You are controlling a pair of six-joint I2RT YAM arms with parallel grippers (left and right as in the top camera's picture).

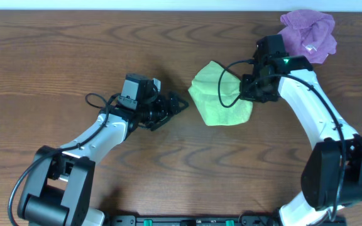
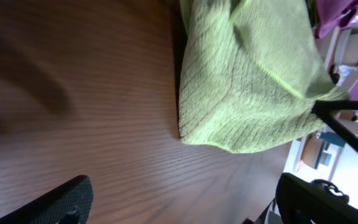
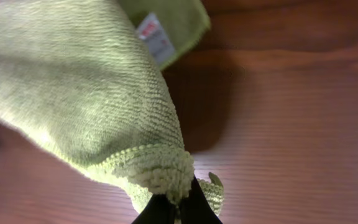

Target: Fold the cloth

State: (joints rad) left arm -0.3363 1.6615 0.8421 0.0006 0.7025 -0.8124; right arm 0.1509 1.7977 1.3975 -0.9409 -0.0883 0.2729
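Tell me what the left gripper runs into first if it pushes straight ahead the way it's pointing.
The left gripper, jaws open, faces the cloth. It would likely meet the cloth's near edge first, with only bare table between. Its height above the table is unclear.

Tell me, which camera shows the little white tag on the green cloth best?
The right wrist view: the white tag shows close up, near the top, against the cloth. The overhead and left wrist views show only green fabric, with no tag visible.
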